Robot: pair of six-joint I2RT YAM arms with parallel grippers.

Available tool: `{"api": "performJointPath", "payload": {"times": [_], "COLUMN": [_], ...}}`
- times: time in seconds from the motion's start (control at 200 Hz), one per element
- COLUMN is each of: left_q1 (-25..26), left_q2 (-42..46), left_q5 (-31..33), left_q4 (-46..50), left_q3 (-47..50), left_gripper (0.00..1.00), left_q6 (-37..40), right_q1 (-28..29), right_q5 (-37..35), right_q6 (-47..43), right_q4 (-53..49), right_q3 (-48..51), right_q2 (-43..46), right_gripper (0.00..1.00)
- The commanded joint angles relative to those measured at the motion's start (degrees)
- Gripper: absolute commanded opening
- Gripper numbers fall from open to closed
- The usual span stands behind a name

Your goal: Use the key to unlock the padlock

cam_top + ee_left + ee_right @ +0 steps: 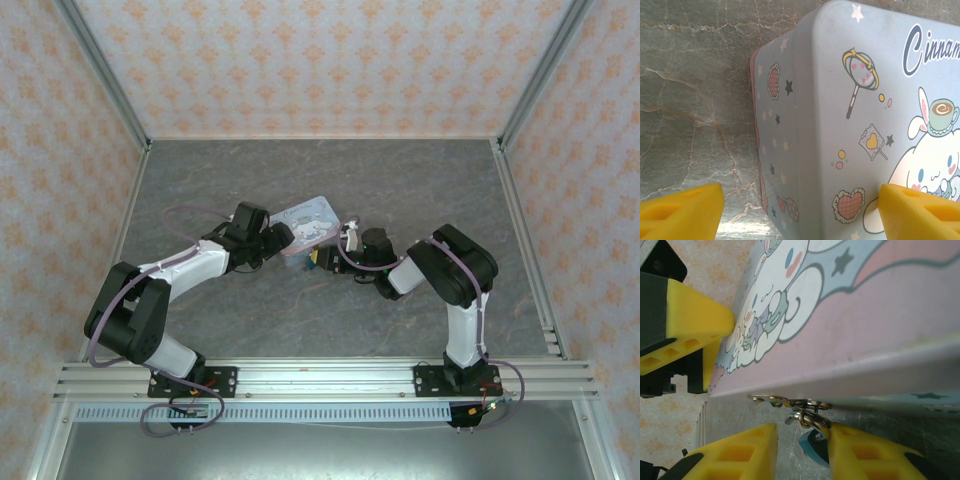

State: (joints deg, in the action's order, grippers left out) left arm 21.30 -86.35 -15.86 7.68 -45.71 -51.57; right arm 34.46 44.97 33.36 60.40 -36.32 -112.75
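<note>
The pale-blue rectangular tin with a white cartoon character reads "Cinnam", the rest cut off by the frame edge. It lies mid-way across the grey marbled table, with open surface running out to the patterned walls. The left tool stands wide open astride a rounded tin corner: one finger is over the lid, the other off the edge, and it grips nothing. The tiny blue-teal padlock hangs on silver metal rings below the tin's rim. It sits between the part-open jaws of the right tool, against one finger.
</note>
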Motion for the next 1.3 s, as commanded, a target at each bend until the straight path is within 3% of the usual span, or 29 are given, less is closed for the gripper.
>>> {"api": "performJointPath", "payload": {"times": [0.0,0.606,1.291], "left_q1": [0.6,0.7,0.7], "left_q2": [-1.2,-1.4,-1.2], "left_q5": [2.0,2.0,2.0], "left_q4": [7.8,7.9,8.1], "left_q3": [1.4,1.5,1.7], "left_gripper": [0.8,0.8,0.81], "left_q6": [0.1,0.3,0.2], "right_q1": [0.3,0.3,-2.5], "right_q5": [1.8,-0.7,-4.3], "right_q6": [-1.7,-0.8,3.0], "right_q4": [0.8,-1.6,2.4], "right_q3": [0.0,-0.6,2.6], "right_q2": [2.5,2.8,6.2], "right_gripper": [0.28,0.03,0.0]}}
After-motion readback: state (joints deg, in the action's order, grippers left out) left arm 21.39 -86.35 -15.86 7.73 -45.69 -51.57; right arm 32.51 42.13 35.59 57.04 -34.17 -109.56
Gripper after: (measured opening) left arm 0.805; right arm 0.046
